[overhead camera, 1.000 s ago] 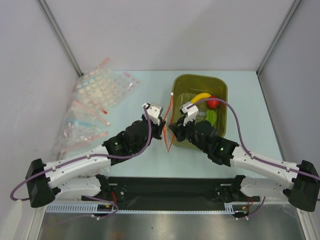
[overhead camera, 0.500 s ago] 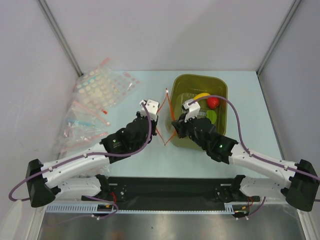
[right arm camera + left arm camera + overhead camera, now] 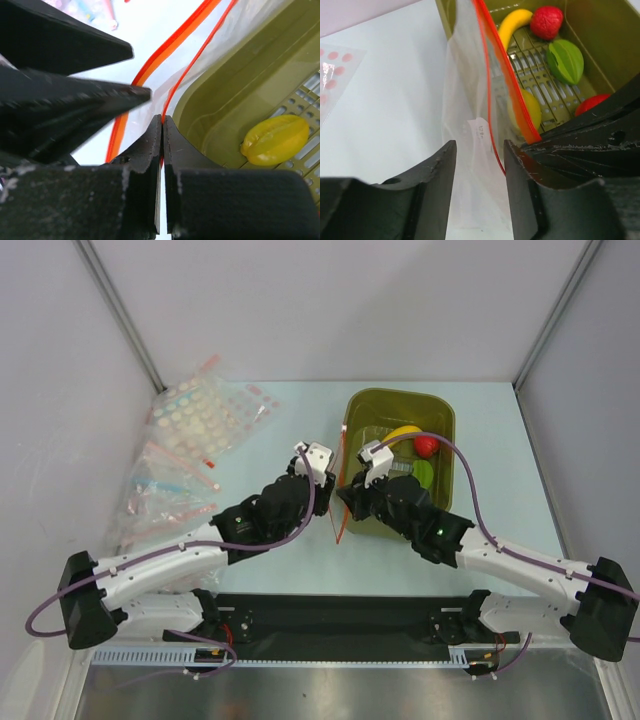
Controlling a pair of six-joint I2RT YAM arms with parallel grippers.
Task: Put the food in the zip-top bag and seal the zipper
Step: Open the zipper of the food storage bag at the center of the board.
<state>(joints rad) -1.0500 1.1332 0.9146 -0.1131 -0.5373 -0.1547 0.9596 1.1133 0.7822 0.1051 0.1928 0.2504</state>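
The zip-top bag [image 3: 470, 115] hangs upright between my two grippers, just left of the olive basket [image 3: 440, 415]. Its orange-red zipper [image 3: 505, 85] runs up along the mouth. My right gripper [image 3: 162, 122] is shut on one lip of the zipper [image 3: 192, 67]. My left gripper [image 3: 480, 155] is open, with the bag's clear film in the gap between its fingers. In the top view the left gripper [image 3: 322, 498] and the right gripper [image 3: 344, 502] nearly meet at the bag. The food lies in the basket: a banana [image 3: 512, 25], a red berry [image 3: 546, 22], a green piece [image 3: 565, 61], a yellow fruit [image 3: 275, 140] and a red fruit [image 3: 592, 102].
A pile of other clear bags [image 3: 190, 450] with dots and coloured strips lies at the left of the table. Grey walls and metal posts close the back and sides. The basket's near wall [image 3: 235, 95] stands right beside my right fingers.
The left gripper shut, then opened and let go of the bag's lip, shifting right toward the bag. The bag mouth, spread wide half a second ago, hangs narrow now. The right gripper keeps its grip.
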